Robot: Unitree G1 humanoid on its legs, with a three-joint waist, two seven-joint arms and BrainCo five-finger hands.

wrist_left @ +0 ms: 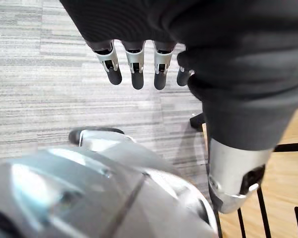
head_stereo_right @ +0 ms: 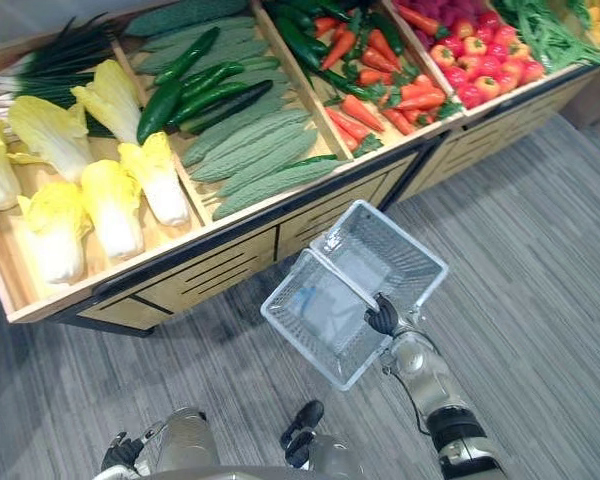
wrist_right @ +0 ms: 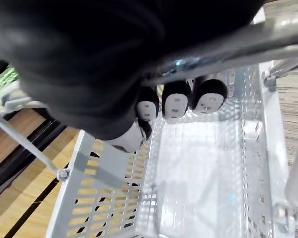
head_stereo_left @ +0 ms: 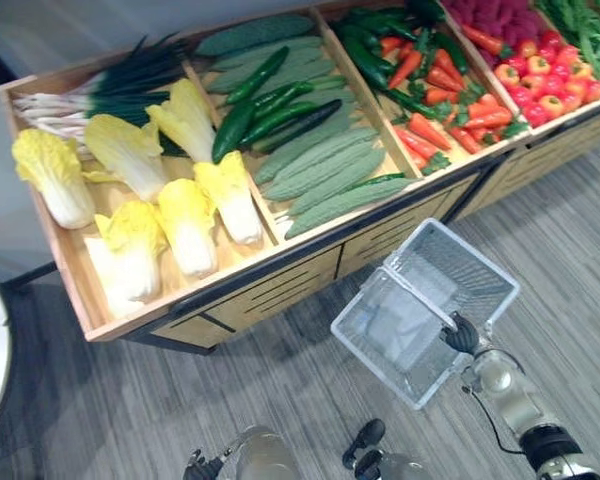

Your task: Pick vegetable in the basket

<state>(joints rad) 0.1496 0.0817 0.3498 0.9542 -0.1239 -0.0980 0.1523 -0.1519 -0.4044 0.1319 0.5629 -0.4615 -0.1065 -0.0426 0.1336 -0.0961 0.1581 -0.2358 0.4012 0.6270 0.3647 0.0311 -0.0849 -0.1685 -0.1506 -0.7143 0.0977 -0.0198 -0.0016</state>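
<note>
The right hand (head_stereo_right: 382, 315) is clenched round the handle (wrist_right: 223, 54) of the basket (head_stereo_left: 450, 262), fingers curled over the bar as the right wrist view shows; the left hand (wrist_left: 133, 64) hangs low at the robot's left side, released, fingers straight and holding nothing.

The basket is pale grey with perforated walls and a rectangular rim; it hangs tilted above the grey striped floor (head_stereo_left: 560, 220), just in front of the wooden table (head_stereo_left: 280, 285), near the divider between its second and third compartments; some clear plastic with a blue mark lies on its floor.

The table slopes toward the robot and is split into compartments by wooden slats; the one farthest left holds yellow-leaved cabbages (head_stereo_left: 130, 150) with white stems, and spring onions (head_stereo_left: 110, 90) along its back; the next holds dark cucumbers (head_stereo_left: 255, 105) lying over pale, bumpy green gourds (head_stereo_left: 325, 165); the third holds carrots (head_stereo_left: 450, 110) with green tops, and more dark green vegetables (head_stereo_left: 365, 50) at the rear; the fourth holds small red and orange peppers (head_stereo_left: 545, 85); green beans (head_stereo_left: 580, 30) lie at the far right edge.
</note>
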